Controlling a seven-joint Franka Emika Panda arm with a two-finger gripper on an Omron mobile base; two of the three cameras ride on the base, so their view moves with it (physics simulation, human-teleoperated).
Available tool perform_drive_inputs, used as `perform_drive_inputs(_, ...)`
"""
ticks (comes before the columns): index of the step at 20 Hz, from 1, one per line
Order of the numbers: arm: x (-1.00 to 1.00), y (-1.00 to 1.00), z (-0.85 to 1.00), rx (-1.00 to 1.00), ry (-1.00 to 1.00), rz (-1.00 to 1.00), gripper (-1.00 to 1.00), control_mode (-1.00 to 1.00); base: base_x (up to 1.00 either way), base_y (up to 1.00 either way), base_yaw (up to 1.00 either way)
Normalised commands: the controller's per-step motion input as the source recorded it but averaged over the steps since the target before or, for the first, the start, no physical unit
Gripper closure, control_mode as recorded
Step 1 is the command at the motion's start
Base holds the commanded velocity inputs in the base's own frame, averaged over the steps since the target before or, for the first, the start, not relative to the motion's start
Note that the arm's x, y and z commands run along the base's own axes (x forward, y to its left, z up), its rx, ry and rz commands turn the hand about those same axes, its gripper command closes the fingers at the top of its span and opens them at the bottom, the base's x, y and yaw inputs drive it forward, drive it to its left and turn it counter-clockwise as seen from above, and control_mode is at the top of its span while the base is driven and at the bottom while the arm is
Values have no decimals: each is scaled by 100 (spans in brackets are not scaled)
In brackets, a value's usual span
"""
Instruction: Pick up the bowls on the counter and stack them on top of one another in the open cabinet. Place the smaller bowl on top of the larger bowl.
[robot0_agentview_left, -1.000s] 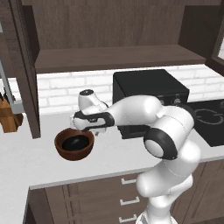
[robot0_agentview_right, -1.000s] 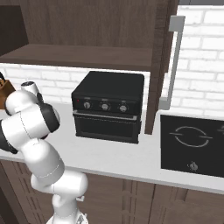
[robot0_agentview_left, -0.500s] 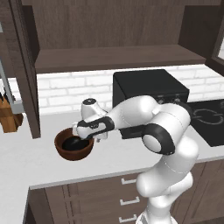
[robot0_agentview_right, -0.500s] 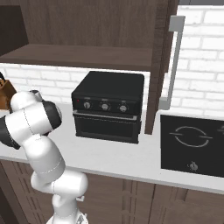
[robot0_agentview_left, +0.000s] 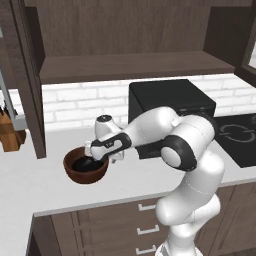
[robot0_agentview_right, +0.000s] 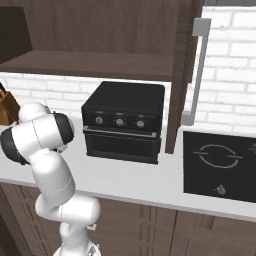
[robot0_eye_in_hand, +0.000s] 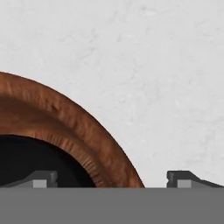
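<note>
**Colleague:** What did you have nearest the camera on the hand?

**Me:** The fingers (robot0_eye_in_hand: 112, 179), spread as wide as they go and gripping nothing. One fingertip sat over the dark inside of the larger bowl (robot0_eye_in_hand: 65, 127), the other outside it over the bare table (robot0_eye_in_hand: 153, 65). The brown wall ran between the two tips. I judged that to be the point of the pose: straddle the rim so that closing would pinch the wall.

**Colleague:** And the small black one?

**Me:** From the left base camera the smaller bowl (robot0_agentview_left: 84, 163) seemed to be sitting inside the larger bowl (robot0_agentview_left: 86, 172), already nested, though the hand (robot0_agentview_left: 102, 150) covered part of it. Both were on the table (robot0_agentview_left: 30, 190), near its front edge, not yet in the cabinet (robot0_agentview_left: 130, 67). If they really were nested, one grip on the brown wall might carry the pair together; that was my guess, not something I could confirm.

**Colleague:** Why was the arm folded so low?

**Me:** The bowl lay left of the base, so I had the hand reaching across and down onto the rim's near side.

**Colleague:** Further back?

**Me:** A black oven (robot0_agentview_left: 172, 102) stood behind the arm against the white brick wall (robot0_agentview_left: 75, 102). Above it the cabinet shelf was open and bare, its door (robot0_agentview_left: 32, 80) swung out at the left. I'd have to lift clear of that door's edge.
</note>
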Motion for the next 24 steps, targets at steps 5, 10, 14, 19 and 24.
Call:
perform_drive_inputs(5, 1, 23, -11, 0, -1, 0, 100, -100, 0, 0, 0)
perform_drive_inputs(10, -3, 11, -16, 0, 0, 0, 100, -100, 0, 0, 0)
perform_drive_inputs(14, -30, 0, -4, 0, -3, 0, 100, -100, 0, 0, 0)
perform_drive_inputs(19, -73, 0, 33, 0, -16, 0, 100, -100, 0, 0, 0)
perform_drive_inputs(24, -69, -11, 55, 1, -9, -2, 100, -100, 0, 0, 0)
